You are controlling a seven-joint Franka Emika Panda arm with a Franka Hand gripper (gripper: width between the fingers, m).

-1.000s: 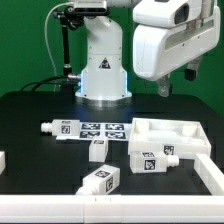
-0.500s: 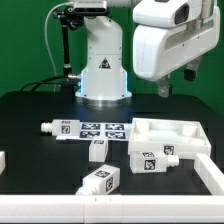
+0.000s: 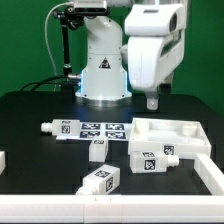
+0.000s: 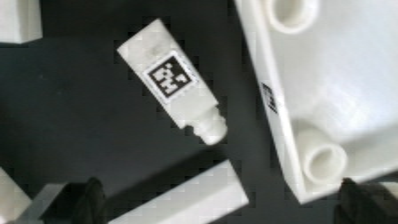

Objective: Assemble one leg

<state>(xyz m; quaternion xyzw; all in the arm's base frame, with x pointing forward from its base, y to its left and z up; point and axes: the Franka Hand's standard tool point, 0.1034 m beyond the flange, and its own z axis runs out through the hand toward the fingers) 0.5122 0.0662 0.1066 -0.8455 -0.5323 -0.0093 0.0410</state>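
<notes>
Evidently approach step: fingers spread apart, empty, hovering above table. Leg lies flat on table, just beside tabletop panel. Next: descend, straddle leg, close.

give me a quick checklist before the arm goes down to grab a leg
1. Gripper open: ok, the fingers stand wide apart in the wrist view.
2. Gripper empty: ok, nothing is held between the fingers.
3. Leg in sight: ok, it lies flat on the table with its tag up.
4. Leg free of the tabletop: ok, a dark gap separates them.
5. Gripper centred over the leg: not ok, the leg lies off to one side of the line between the fingers.
6. White piece nearest the fingers: cannot tell what it is, only part of it shows.
</notes>
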